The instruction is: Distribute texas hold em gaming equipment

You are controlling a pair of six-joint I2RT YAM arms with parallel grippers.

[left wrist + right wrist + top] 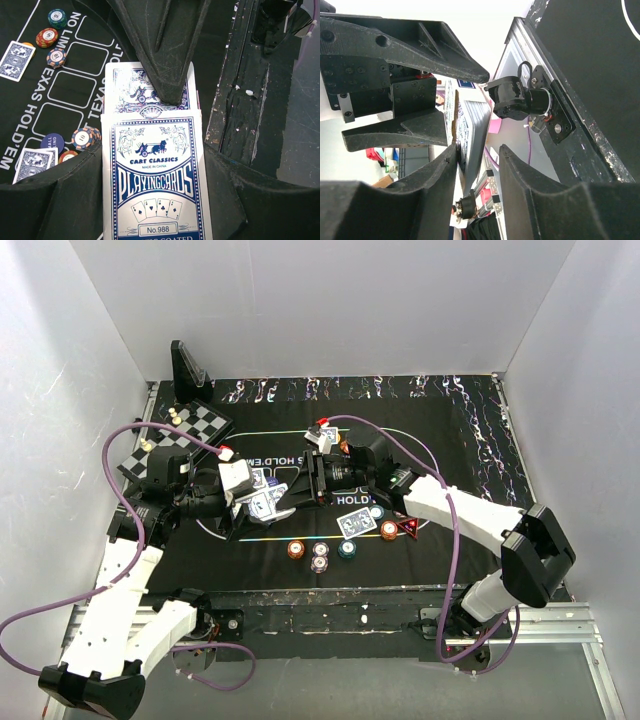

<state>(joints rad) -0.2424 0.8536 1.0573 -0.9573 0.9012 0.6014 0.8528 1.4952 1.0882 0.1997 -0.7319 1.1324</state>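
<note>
My left gripper [256, 506] [152, 170] is shut on a blue-and-white playing-card box [155, 185], held above the mat. Blue-backed cards [131, 85] stick out of its far end. My right gripper [306, 487] [477, 152] is open and straddles those cards [472, 132]: one finger touches the card face, the other stands a little apart. One right finger [165, 55] lies over the cards. On the mat lie a card [357, 523], several chips [320, 553] [56, 58] and a red triangle marker [408, 529]. The yellow disc is partly seen under a face-down card.
A chessboard [182, 433] with pieces sits at the far left, a black stand [187, 370] behind it. The black mat [470, 460] covers the table between white walls. Two more face-down cards [16, 60] [33, 163] lie on it. Purple cables loop over both arms.
</note>
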